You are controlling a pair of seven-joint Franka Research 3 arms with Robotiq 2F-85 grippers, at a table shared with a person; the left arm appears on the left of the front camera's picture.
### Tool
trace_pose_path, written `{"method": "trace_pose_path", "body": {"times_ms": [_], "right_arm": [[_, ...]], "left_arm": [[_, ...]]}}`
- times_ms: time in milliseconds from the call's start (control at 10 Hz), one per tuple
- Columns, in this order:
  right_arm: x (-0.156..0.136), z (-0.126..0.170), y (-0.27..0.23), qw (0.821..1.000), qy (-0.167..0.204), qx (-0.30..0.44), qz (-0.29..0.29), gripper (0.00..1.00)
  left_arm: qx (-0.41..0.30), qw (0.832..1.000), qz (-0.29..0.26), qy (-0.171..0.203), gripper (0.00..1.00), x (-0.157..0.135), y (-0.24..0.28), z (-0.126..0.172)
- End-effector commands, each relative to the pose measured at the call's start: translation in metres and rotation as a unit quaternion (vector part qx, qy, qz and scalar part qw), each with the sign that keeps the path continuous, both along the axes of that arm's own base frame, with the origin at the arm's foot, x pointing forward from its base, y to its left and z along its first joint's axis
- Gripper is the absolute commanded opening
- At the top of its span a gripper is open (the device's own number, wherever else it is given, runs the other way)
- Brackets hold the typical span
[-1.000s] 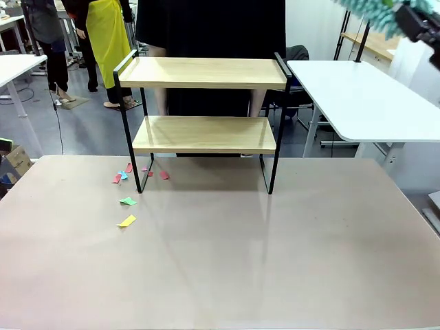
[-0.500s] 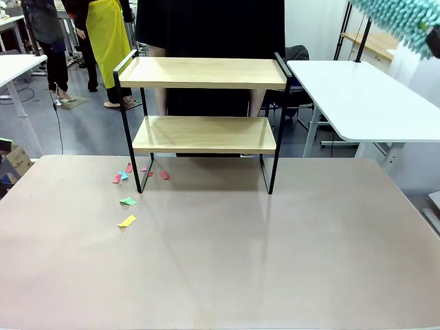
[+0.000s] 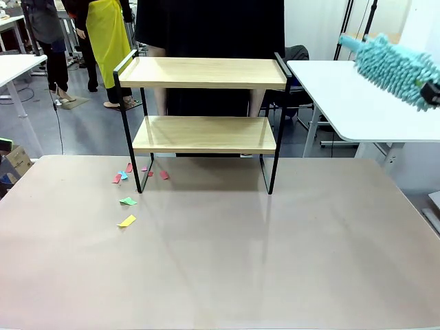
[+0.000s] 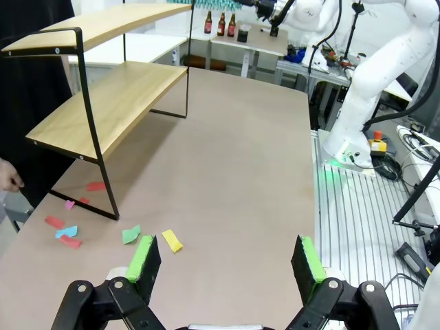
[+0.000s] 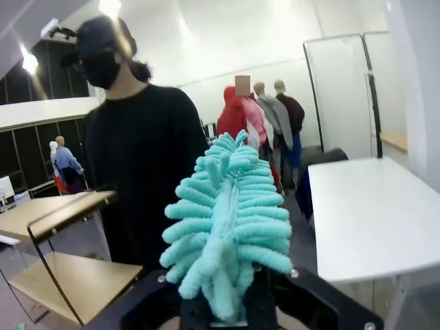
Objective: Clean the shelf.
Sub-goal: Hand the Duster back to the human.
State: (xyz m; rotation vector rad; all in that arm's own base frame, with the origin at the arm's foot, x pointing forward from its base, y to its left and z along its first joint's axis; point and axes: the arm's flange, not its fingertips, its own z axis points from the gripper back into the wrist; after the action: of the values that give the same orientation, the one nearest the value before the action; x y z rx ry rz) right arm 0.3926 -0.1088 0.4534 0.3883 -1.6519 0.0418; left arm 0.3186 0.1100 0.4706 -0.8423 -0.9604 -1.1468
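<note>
The shelf [image 3: 203,103] stands at the far middle of the brown table, and both of its light wooden boards look bare. Up at the right, level with its top board, hangs a fluffy teal duster [image 3: 393,64], tilted with its tip toward the shelf. My right gripper [image 5: 230,297] is shut on the duster [image 5: 230,223] at its base. The shelf [image 5: 65,271] lies low at the left of the right wrist view. My left gripper [image 4: 225,260] stands open above the table, with nothing between its green pads [image 4: 144,258], short of the shelf [image 4: 110,103].
Several coloured paper scraps [image 3: 127,201] lie on the table [image 3: 227,261] by the shelf's left leg; they show as paper scraps [image 4: 130,234] ahead of my left gripper. A person in black [image 3: 210,27] stands behind the shelf. A white table [image 3: 364,103] is at the far right.
The duster has come down and inward from the top right corner, and now sits lower and closer to the shelf's top board. Shelf and scraps have not moved.
</note>
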Motion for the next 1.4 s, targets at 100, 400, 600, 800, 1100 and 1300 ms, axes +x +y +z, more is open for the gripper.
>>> {"method": "trace_pose_path", "body": {"times_ms": [100, 400, 600, 800, 1100, 1300], "right_arm": [[-0.098, -0.069, 0.032, 0.999, 0.026, -0.018, 0.004, 0.15], [0.006, -0.026, 0.004, 0.999, 0.034, 0.003, 0.007, 0.15], [0.006, -0.026, 0.004, 0.999, 0.034, 0.003, 0.007, 0.15], [0.006, -0.026, 0.004, 0.999, 0.034, 0.003, 0.007, 0.15], [0.006, -0.026, 0.004, 0.999, 0.034, 0.003, 0.007, 0.15], [0.006, -0.026, 0.004, 0.999, 0.034, 0.003, 0.007, 0.15]], "left_arm": [[-0.013, 1.0, 0.001, -0.01, 1.0, -0.001, -0.002, 0.001], [-0.013, 1.0, 0.001, -0.01, 1.0, -0.001, -0.002, 0.001], [-0.013, 1.0, 0.001, -0.01, 1.0, -0.001, -0.002, 0.001], [-0.013, 1.0, 0.001, -0.01, 1.0, -0.001, -0.002, 0.001], [-0.013, 1.0, 0.001, -0.01, 1.0, -0.001, -0.002, 0.001], [-0.013, 1.0, 0.001, -0.01, 1.0, -0.001, -0.002, 0.001]]}}
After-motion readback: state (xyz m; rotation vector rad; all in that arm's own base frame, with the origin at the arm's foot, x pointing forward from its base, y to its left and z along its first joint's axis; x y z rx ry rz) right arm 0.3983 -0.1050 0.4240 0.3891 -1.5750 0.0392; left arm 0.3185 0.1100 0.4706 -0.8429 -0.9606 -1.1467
